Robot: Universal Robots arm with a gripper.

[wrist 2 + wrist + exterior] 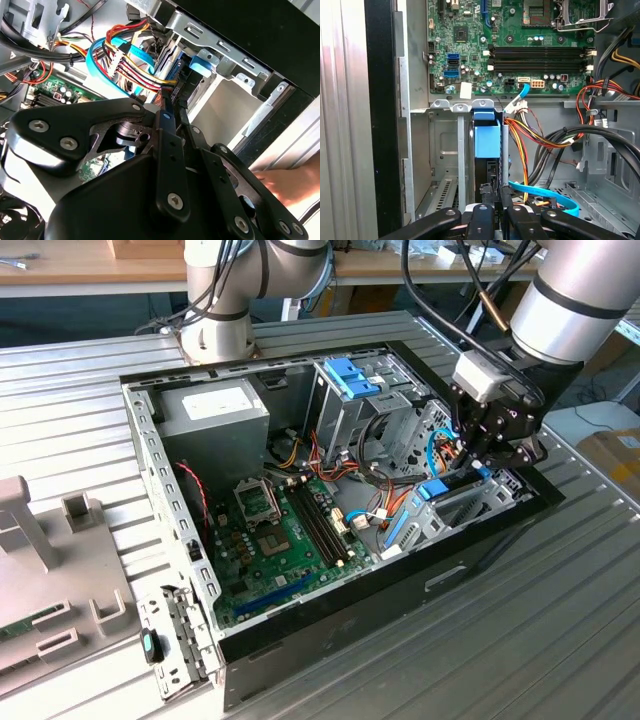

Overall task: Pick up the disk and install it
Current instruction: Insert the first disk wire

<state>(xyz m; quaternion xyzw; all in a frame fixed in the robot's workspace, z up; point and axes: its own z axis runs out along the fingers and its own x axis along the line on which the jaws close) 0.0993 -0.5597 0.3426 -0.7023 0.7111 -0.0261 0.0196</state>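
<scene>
The black robot gripper (478,466) is down inside the open black computer case (330,615), at the metal drive cage (445,165) — fingers (485,212) pinched on the black cable connector at the end of the grey hard disk with light-blue plastic rails (487,150), which stands on edge in the cage slot, beside the green motherboard (275,530).
</scene>
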